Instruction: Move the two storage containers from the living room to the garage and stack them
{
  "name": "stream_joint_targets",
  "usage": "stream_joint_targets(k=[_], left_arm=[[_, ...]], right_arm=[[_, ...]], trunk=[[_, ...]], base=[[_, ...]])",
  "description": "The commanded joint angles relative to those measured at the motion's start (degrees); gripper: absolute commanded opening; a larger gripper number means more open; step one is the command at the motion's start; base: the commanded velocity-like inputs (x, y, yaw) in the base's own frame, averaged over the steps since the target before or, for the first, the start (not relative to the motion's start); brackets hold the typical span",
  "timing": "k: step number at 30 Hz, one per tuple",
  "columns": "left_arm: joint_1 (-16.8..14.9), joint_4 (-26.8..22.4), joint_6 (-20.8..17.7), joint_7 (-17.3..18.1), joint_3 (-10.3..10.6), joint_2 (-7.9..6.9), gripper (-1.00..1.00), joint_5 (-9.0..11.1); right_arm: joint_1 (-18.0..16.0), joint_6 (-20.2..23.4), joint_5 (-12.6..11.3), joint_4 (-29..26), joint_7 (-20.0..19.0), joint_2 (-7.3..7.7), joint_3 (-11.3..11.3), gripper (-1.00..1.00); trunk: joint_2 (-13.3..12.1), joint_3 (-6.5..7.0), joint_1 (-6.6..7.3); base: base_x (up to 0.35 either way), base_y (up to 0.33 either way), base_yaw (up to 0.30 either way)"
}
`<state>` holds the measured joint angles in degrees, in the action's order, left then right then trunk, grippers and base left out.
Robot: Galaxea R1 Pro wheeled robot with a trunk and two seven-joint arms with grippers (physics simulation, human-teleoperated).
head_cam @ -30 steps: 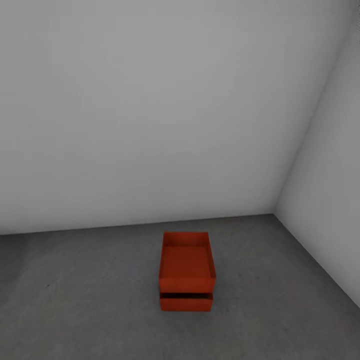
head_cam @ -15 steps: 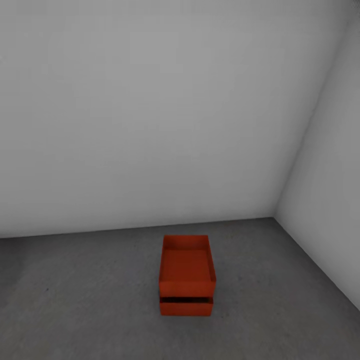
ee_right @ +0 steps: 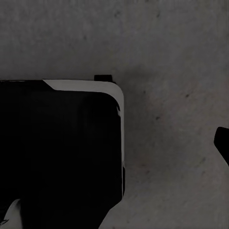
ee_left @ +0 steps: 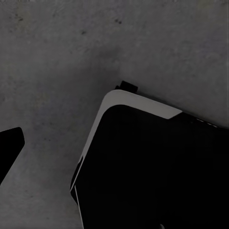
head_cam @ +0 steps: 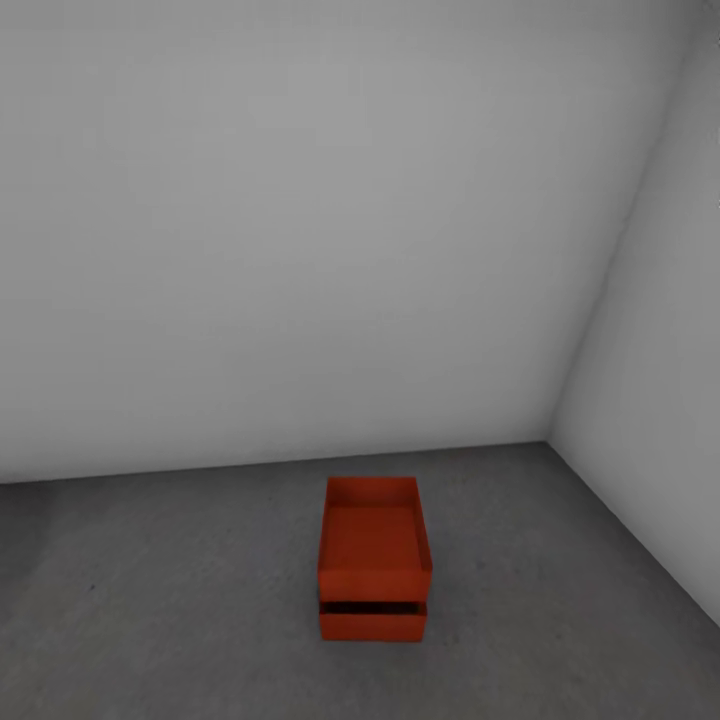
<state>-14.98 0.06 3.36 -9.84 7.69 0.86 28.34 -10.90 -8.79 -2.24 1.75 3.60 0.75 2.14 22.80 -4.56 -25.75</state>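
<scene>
In the head view the two storage containers stand stacked on the dark grey garage floor point(head_cam: 180, 600), near the corner of two pale walls. The upper container point(head_cam: 374, 540) is open-topped and empty. It rests on the lower container point(head_cam: 372, 623), whose front wall shows beneath a thin dark gap. Both lie well ahead of me and nothing touches them. One dark fingertip point(ee_left: 9, 148) of my left gripper sits at the edge of the left wrist view, over bare floor. One fingertip point(ee_right: 222, 143) of my right gripper sits at the edge of the right wrist view. Nothing is between the fingers.
A pale grey wall point(head_cam: 300, 250) stands behind the stack and a second wall point(head_cam: 660, 400) closes the right side. My own black, white-rimmed base point(ee_left: 152, 167) shows under the left wrist, and the base point(ee_right: 57, 143) under the right wrist.
The whole head picture has slid slightly, so the stack sits a little lower in it: the camera moved. The containers keep their place on the floor.
</scene>
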Motion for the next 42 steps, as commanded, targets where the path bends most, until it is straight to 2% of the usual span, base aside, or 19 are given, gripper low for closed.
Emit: stream_joint_targets(k=[1, 29, 42], left_arm=[[0.0, 0.0, 0.2, -0.2, 0.5, 0.02, 1.0, 0.5], [0.0, 0.1, -0.4, -0.1, 0.5, 0.04, 1.0, 0.5], [1.6, 0.0, -0.1, 0.0, 0.5, 0.53, 1.0, 0.4]], right_arm=[[-0.1, -0.3, -0.2, 0.2, 0.1, 0.0, 0.2, 1.0], [-0.1, -0.3, -0.1, 0.2, 0.1, 0.19, 0.2, 1.0], [-0.1, -0.3, 0.0, 0.1, 0.1, 0.28, 0.2, 1.0]], trunk=[[0.1, -0.03, -0.04], [0.1, 2.5, -0.04], [0.1, 3.67, -0.04]], base=[[0.0, 0.0, 0.0], [0.0, 0.0, 0.0], [0.0, 0.0, 0.0]])
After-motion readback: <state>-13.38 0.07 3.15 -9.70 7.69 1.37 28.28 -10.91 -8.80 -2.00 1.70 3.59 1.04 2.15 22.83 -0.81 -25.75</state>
